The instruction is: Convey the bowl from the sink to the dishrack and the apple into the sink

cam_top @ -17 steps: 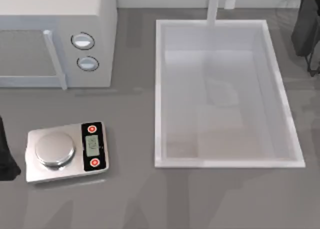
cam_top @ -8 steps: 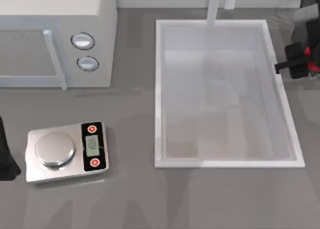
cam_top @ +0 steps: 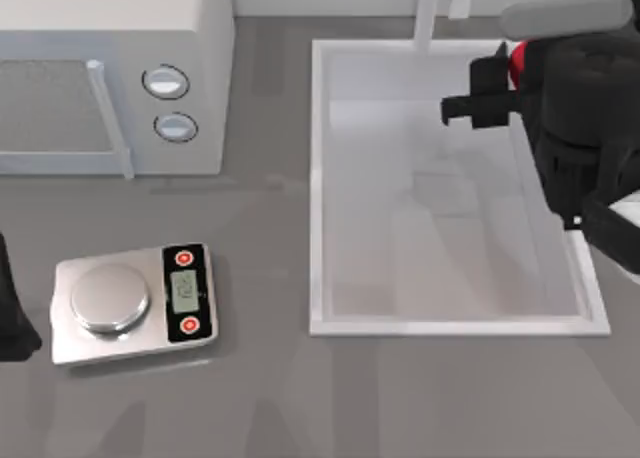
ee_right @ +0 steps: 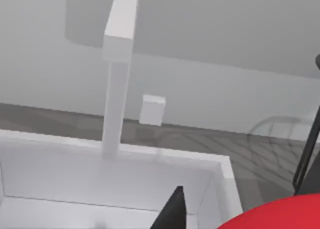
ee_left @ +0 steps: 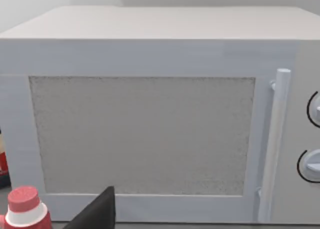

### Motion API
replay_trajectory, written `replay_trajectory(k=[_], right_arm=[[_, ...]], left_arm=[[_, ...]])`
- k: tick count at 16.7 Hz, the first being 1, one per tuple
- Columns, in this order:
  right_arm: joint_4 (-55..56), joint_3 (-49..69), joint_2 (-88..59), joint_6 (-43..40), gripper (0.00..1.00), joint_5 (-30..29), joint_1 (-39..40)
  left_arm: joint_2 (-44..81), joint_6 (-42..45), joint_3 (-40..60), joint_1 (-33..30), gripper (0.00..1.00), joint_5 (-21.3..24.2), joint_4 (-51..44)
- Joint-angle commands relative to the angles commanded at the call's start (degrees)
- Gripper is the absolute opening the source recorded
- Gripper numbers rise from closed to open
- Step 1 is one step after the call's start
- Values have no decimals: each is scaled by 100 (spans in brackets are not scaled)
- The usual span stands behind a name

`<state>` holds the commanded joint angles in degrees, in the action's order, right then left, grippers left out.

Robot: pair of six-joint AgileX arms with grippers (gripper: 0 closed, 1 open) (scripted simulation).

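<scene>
Item 1, apple (cam_top: 516, 62): small, red, round; carried in the right gripper (cam_top: 478, 94), clenched on it, above the sink (cam_top: 318, 178) at the basin's 1 o'clock corner, near the faucet (cam_top: 427, 13). In the right wrist view the apple (ee_right: 280, 216) shows as a red curve beside one dark fingertip (ee_right: 172, 211). Judged light, stiff and smooth, so liable to slip; best held across its widest girth. No long axis; stem direction cannot be told.

Item 2, sink: white rectangular basin, long axis running 12 to 6 o'clock on the worktop (cam_top: 260, 398); no bowl inside.

Item 3, dishrack (ee_right: 277, 134): dark wire, on the worktop beyond the sink's corner.

Item 4, left gripper (ee_left: 97, 214): parked facing the microwave (ee_left: 150, 114); grip cannot be told
</scene>
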<state>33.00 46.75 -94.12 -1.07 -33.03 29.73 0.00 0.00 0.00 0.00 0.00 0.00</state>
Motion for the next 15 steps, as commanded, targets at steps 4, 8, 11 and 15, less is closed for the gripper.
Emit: replay_trajectory(k=[4, 8, 11, 15], right_arm=[[1325, -464, 173, 168, 0, -437, 573], [1747, -615, 235, 222, 0, -573, 752], [1747, -615, 235, 222, 0, -573, 752], [1948, -618, -5, 224, 0, -572, 741]], left_arm=[[0, 0, 0, 0, 100, 0, 0], [0, 0, 0, 0, 100, 0, 0], [0, 0, 0, 0, 100, 0, 0], [0, 0, 0, 0, 100, 0, 0]])
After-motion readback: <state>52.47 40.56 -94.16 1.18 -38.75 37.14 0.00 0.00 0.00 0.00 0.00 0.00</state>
